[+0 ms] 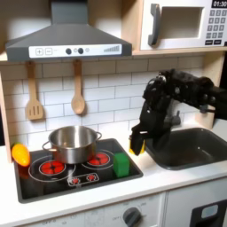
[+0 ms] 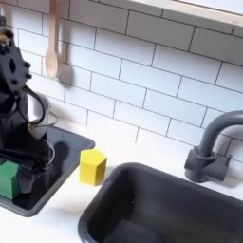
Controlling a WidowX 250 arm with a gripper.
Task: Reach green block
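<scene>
- The step in hand looks like the approach: the gripper (image 1: 139, 142) hangs low over the right edge of the stove top (image 1: 53, 182) in the first exterior view, pointing down, and touches nothing that I can see.
- Whether the gripper is parted or closed I cannot tell; it is dark and blurred in both exterior views.
- The green block (image 1: 121, 164) stands upright on the stove top, just below the gripper and toward the first exterior view's left, near but apart.
- In the second exterior view the green block (image 2: 9, 177) sits at the frame's left edge, under the arm (image 2: 19, 95).
- A yellow block (image 2: 92, 166) stands on the bench by the sink (image 2: 114, 204), just beside the gripper on the sink side.
- The steel pot (image 1: 73, 142) sits further off, beyond the green block.
- Next move, as I judge it: shift a little toward the green block and lower, keeping off the yellow block.
</scene>
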